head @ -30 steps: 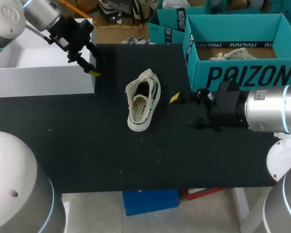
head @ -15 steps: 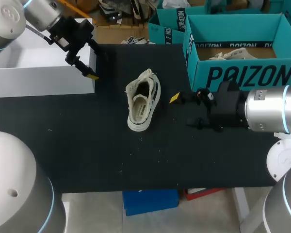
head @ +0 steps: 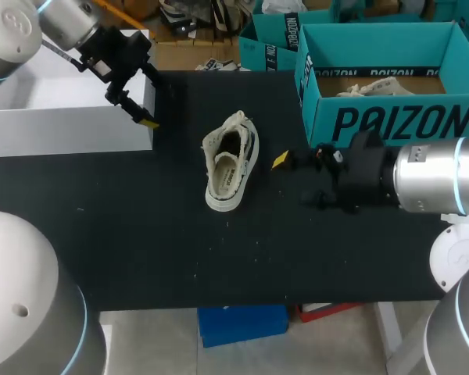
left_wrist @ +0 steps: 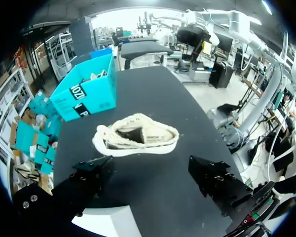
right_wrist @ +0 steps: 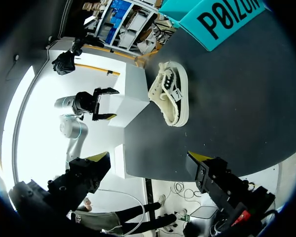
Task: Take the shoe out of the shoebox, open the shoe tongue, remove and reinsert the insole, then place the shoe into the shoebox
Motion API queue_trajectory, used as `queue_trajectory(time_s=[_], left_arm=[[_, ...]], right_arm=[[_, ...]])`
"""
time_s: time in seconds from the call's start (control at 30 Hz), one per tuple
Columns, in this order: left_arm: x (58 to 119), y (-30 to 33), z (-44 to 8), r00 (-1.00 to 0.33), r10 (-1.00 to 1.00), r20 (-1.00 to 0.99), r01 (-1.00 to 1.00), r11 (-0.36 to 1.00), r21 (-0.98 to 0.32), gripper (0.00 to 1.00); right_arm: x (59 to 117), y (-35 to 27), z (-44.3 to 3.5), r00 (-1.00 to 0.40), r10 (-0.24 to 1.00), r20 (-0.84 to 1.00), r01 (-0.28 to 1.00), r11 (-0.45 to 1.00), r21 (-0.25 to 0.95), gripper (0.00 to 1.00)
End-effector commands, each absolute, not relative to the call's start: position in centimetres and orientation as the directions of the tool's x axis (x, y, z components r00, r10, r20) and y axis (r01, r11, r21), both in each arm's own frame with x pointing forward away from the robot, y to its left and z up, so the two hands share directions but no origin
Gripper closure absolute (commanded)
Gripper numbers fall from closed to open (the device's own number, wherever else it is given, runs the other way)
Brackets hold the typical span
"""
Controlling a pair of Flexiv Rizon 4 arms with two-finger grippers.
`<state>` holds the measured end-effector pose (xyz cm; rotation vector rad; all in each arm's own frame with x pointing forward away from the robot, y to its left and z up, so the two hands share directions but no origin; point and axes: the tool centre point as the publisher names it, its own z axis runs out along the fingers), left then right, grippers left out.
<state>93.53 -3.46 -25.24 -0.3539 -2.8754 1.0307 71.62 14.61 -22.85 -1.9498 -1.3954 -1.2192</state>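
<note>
A cream low-top shoe stands upright in the middle of the black table, its opening facing up. The teal shoebox stands open at the back right. My left gripper hangs open over the corner of a white box, well to the shoe's left. In the left wrist view the shoe lies ahead of the left gripper, clear of its fingers. My right gripper is open just right of the shoe, empty. The right wrist view shows the shoe ahead of the right gripper.
A white box sits at the table's back left, under my left gripper. Something cream, perhaps a second shoe, lies inside the shoebox. A second teal box stands behind the table. Bare black tabletop stretches in front of the shoe.
My left gripper's fingers have spread wider apart. The right gripper has barely moved. The shoe has not moved.
</note>
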Motion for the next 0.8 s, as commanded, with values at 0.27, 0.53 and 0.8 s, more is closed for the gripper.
queue_trajectory(time_s=[0.27,0.53,0.8], left_arm=[[93.4,-3.4,-25.2,-0.972,0.236,-0.015,0.193,0.752,-0.631,0.00],[93.4,-3.4,-25.2,-0.972,0.236,-0.015,0.193,0.752,-0.631,0.00],[93.4,-3.4,-25.2,-0.972,0.236,-0.015,0.193,0.752,-0.631,0.00]], right_arm=[[73.9,15.7,-22.1,0.100,0.773,0.626,0.966,-0.227,0.126,0.00],[76.0,15.5,-23.1,0.019,0.949,0.316,0.999,-0.028,0.025,0.00],[79.2,15.2,-24.5,-0.073,0.992,0.104,0.997,0.077,-0.029,0.00]])
